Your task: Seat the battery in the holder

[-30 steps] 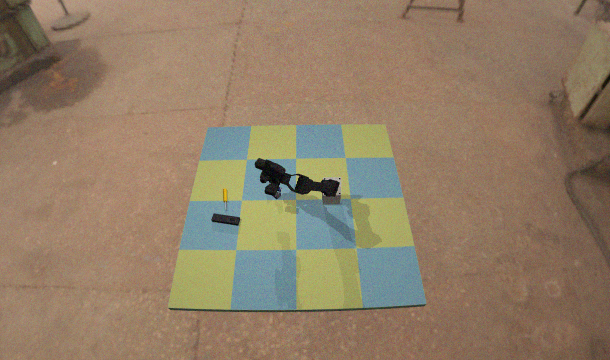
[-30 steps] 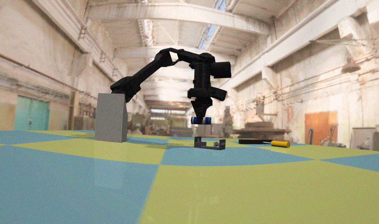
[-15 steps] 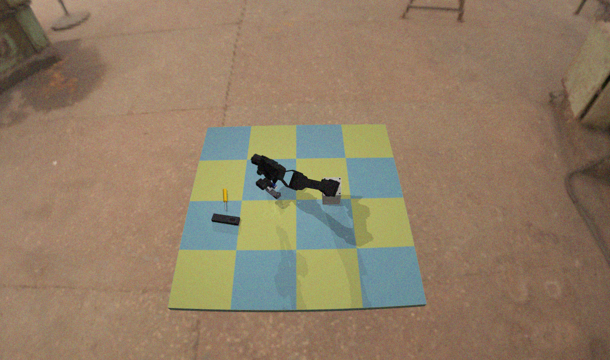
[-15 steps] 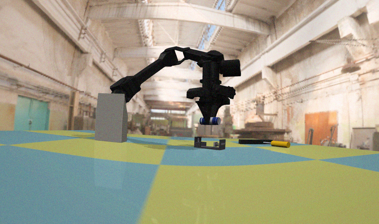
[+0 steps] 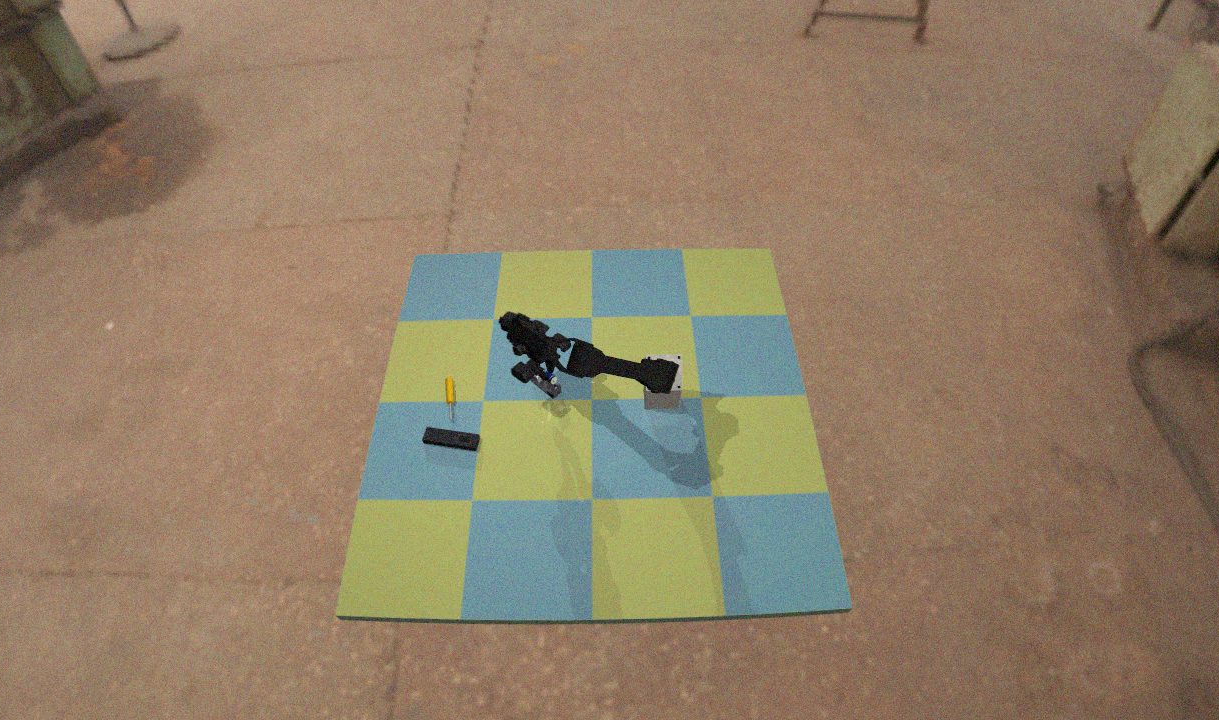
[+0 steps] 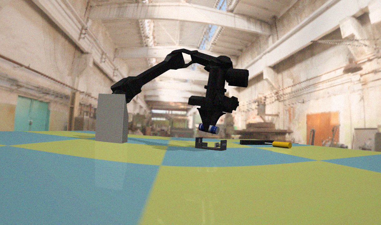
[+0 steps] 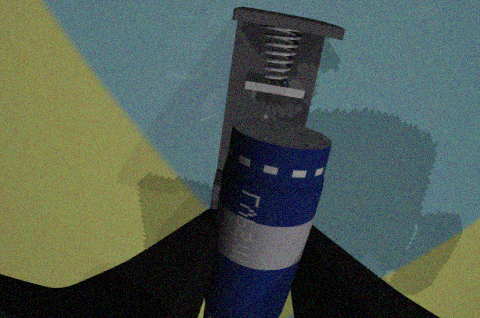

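The blue battery [image 5: 550, 377] [image 6: 214, 129] [image 7: 265, 240] with a white band is between the fingers of my gripper [image 6: 206, 129] [image 7: 257, 229], which is shut on it. It is in the air above the dark holder [image 6: 223, 145] [image 7: 310, 27], with a gap between them in the exterior view, where its right end looks slightly lower. In the wrist view its flat end faces the spring [image 7: 281, 53] and the pale plate [image 7: 275, 89] before it, and it runs roughly along the holder. The battery hides the holder's near part, lip included, in that view.
A screwdriver with a yellow handle [image 5: 450, 390] [image 6: 282, 144] and a long black block [image 5: 451, 438] [image 6: 248, 142] lie beyond the holder, on the side away from the arm's grey base [image 5: 662, 400] [image 6: 110, 117]. They rest on the checkered table [image 5: 532, 555].
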